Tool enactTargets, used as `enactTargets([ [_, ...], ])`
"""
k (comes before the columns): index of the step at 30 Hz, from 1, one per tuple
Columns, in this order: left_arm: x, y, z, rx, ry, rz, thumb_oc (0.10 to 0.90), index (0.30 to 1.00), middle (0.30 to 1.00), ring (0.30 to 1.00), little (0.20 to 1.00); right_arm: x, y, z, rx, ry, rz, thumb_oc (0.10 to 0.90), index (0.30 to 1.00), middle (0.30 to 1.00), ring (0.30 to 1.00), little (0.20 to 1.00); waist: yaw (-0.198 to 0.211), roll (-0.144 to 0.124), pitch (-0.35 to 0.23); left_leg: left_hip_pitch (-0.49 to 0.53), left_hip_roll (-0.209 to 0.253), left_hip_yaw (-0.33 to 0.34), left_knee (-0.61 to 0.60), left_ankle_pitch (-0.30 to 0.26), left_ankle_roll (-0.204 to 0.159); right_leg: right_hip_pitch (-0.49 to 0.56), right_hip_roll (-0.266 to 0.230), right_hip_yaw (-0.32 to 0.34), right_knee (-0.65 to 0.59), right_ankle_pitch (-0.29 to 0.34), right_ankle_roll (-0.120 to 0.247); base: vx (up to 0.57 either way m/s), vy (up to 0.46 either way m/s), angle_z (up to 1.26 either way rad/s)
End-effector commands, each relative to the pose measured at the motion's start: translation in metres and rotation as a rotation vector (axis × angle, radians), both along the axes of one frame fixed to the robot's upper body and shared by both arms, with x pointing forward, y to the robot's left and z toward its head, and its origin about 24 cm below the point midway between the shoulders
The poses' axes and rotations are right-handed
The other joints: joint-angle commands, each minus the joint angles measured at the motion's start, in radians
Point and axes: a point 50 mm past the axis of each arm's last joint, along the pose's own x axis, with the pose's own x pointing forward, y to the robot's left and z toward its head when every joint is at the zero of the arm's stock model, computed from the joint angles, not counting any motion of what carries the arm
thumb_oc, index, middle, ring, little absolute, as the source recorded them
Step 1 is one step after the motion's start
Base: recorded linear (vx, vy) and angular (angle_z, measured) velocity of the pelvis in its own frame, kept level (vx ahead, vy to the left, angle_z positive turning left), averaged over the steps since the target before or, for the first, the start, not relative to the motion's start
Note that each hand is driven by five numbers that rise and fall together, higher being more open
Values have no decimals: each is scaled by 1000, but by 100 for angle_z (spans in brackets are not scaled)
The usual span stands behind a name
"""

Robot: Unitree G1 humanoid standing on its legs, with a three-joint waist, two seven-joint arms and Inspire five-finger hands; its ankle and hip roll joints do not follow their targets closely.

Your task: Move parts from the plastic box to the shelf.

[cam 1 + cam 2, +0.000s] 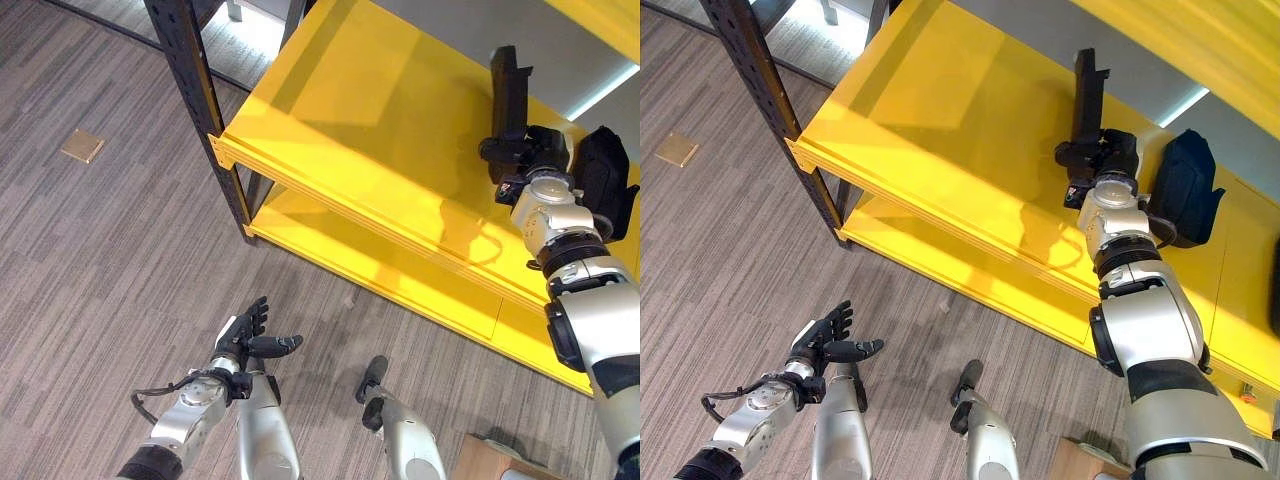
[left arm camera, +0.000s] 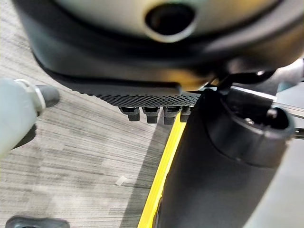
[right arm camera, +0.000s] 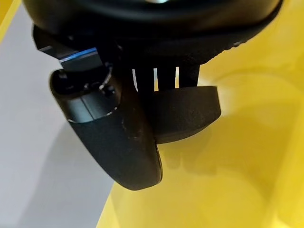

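My right hand (image 1: 527,158) reaches over the yellow shelf board (image 1: 350,120) and is shut on a long black part (image 1: 510,85), which stands upright from the hand. In the right wrist view the thumb and fingers (image 3: 142,85) curl round this black part (image 3: 185,109) just above the yellow surface. A second, bulkier black part (image 1: 1185,185) lies on the same shelf, just right of the hand. My left hand (image 1: 250,335) hangs low over the carpet at the lower left, fingers spread and holding nothing.
A black steel post (image 1: 200,100) carries the shelf's left corner. A lower yellow board (image 1: 400,275) sits beneath it. A brass floor plate (image 1: 82,146) is set in the grey carpet at left. A wooden edge (image 1: 490,460) shows at the bottom right.
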Motion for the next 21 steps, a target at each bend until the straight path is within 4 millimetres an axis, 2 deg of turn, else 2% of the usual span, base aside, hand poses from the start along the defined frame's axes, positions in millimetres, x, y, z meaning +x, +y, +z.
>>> enactTargets([
  [1,-3,-15,16,-63,-98,-98,900,1000,1000,1000,1000,-9,-17,67,-47,-244,-59,400,300,300,300,300,15,-6,-76,54,59,-25,-152,97,-53,114,-107,69,86,-38,120,0,0,0],
  [3,-2,-18,17,-62,-101,-114,900,1000,1000,1000,1000,-7,-11,67,-43,-246,-41,400,300,300,300,300,9,4,-80,56,54,-20,-154,99,-52,113,-112,74,85,-37,121,14,6,-2],
  [8,-3,-19,19,-47,-105,-134,900,1000,1000,1000,1000,-1,7,63,-45,-243,-3,400,300,300,300,300,8,9,-76,49,56,-17,-156,102,-49,107,-109,75,76,-26,124,0,0,0],
  [21,-1,-21,21,-35,-117,-130,900,1000,1000,1000,1000,1,20,59,-32,-257,7,400,300,300,300,300,-8,23,-52,29,39,-10,-164,107,-42,89,-116,86,56,6,131,-2,1,0],
])
